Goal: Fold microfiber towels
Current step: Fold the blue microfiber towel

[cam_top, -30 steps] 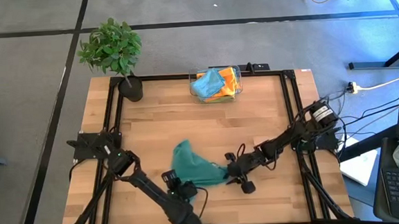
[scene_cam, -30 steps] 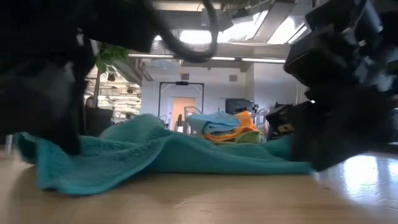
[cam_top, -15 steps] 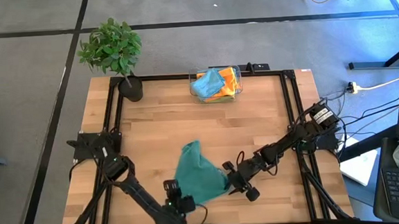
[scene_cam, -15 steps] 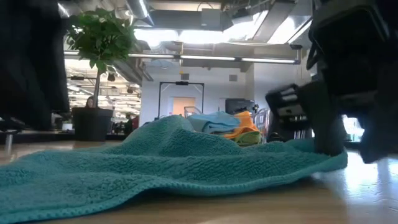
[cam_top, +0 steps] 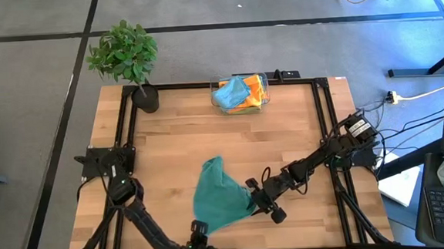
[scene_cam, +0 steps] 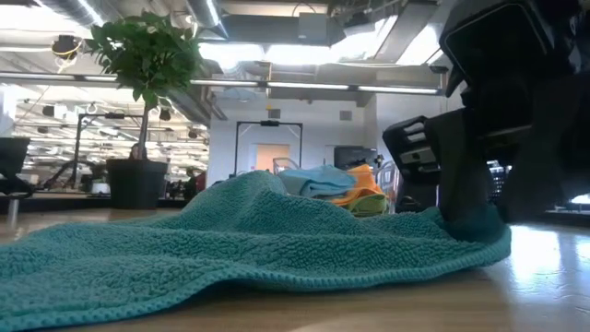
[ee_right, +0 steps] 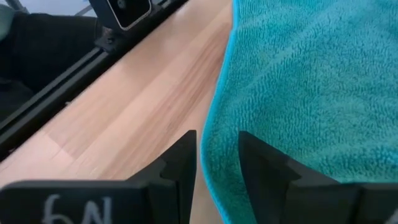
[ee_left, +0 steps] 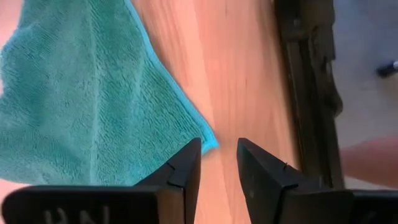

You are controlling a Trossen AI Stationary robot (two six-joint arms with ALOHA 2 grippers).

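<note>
A teal microfiber towel [cam_top: 219, 196] lies spread on the wooden table near its front edge. My right gripper [cam_top: 254, 200] is shut on the towel's right side. My left gripper [cam_top: 198, 232] stands over the near-left corner [ee_left: 211, 144], which lies on the wood just ahead of the fingertips. A narrow gap between those fingers [ee_left: 219, 163] shows bare wood. In the low view the towel [scene_cam: 230, 249] lies flat at the left and rises to my right gripper [scene_cam: 466, 184]. My right gripper pinches the towel's hemmed edge [ee_right: 214, 155] between its two fingers, near the towel's right corner. The fingers slant down from the table's right side. That part [scene_cam: 461, 226] is raised a little, and the rest lies slack on the table.
A clear bin [cam_top: 239, 94] with blue, orange and green towels stands at the far edge, a potted plant [cam_top: 125, 57] at the far left corner. Black frame rails [cam_top: 126, 138] run along the table's sides and its near edge [ee_left: 311, 93].
My left gripper has drawn back toward the table's near edge, rising and rolling. The towel, bunched a second ago, now lies spread out, its near-left corner pulled toward the near edge. The right side has stayed in my right gripper.
</note>
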